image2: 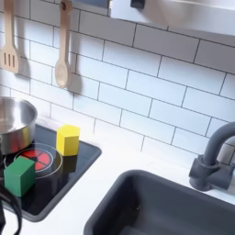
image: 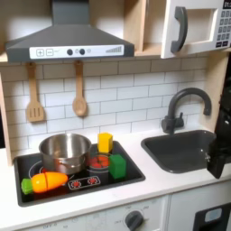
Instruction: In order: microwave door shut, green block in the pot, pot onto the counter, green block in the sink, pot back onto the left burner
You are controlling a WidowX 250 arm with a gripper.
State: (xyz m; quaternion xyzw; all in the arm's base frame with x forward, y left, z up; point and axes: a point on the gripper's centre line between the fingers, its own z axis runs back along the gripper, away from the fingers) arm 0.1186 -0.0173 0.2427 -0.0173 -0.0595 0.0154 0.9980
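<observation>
The white microwave door (image: 200, 27) is up at the first exterior view's top right, its dark curved handle (image: 178, 29) upright and its face nearly flat to the camera. The steel pot (image: 63, 152) stands on the black cooktop's left burner, whose red ring (image: 36, 168) peeks out at its base. In the second exterior view the pot (image2: 11, 124) is at the left edge. The green block (image: 117, 166) rests on the cooktop's right front, beside the right burner (image: 97, 162); it is also visible in the second exterior view (image2: 20, 174). The dark sink (image: 180, 152) lies in the white counter (image: 171, 187).
A yellow block (image: 105, 142) stands behind the right burner, and an orange carrot toy (image: 45, 182) lies at the cooktop's front left. The arched faucet (image: 180, 104) rises behind the sink. Wooden utensils (image: 79, 90) hang on the tiled wall. A dark shape (image: 219, 153) sits at the first exterior view's right edge.
</observation>
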